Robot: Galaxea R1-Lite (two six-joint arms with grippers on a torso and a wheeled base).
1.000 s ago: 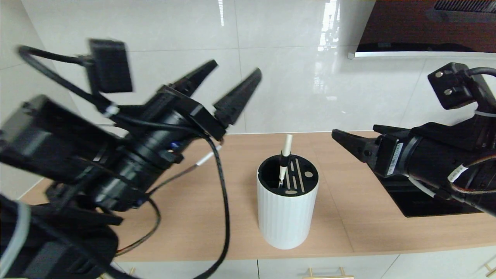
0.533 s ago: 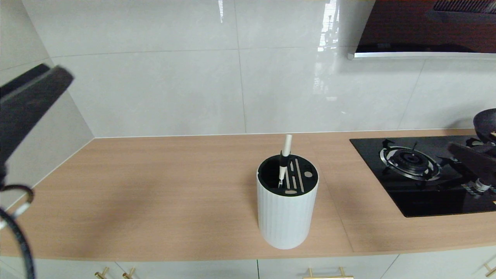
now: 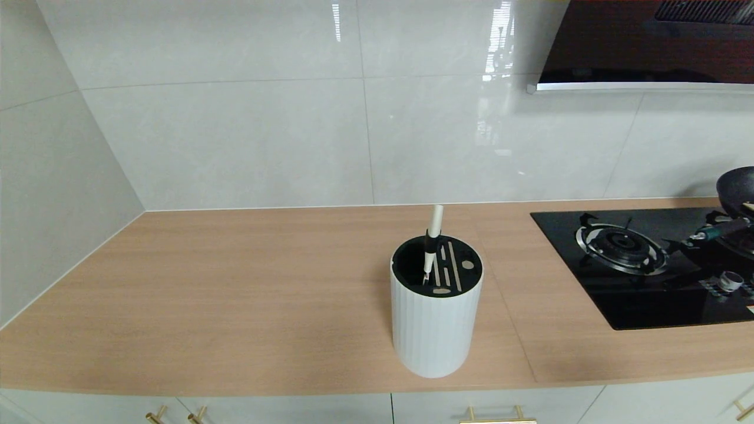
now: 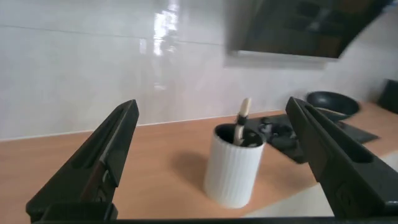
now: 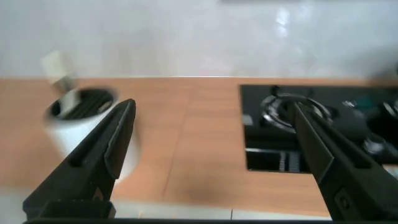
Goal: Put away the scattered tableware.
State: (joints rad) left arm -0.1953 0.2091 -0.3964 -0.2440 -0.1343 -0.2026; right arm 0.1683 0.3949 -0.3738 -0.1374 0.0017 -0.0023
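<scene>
1. Pale wall tiles back a wooden counter [image 3: 235, 282] with a black hob [image 3: 636, 282] at its right end.
2. Left hand [image 4: 211, 102] is spread wide with nothing between its fingers. It is held above the counter, well apart from the holder [image 3: 436, 318].
3. Right hand [image 5: 212, 104] is likewise spread and empty, facing the stretch of counter between holder and hob.
4. White and ribbed, the holder stands upright near the counter's front edge, to the left of the hob.
5. One utensil [image 3: 435, 227] with a cream handle stands in the holder's open compartment, beside the slotted insert, handle up.
6. Judging by this, the putting away looks done or nearly so: the tableware I can see is stowed and neither hand carries anything. Whether more pieces lie elsewhere, I cannot tell.
</scene>
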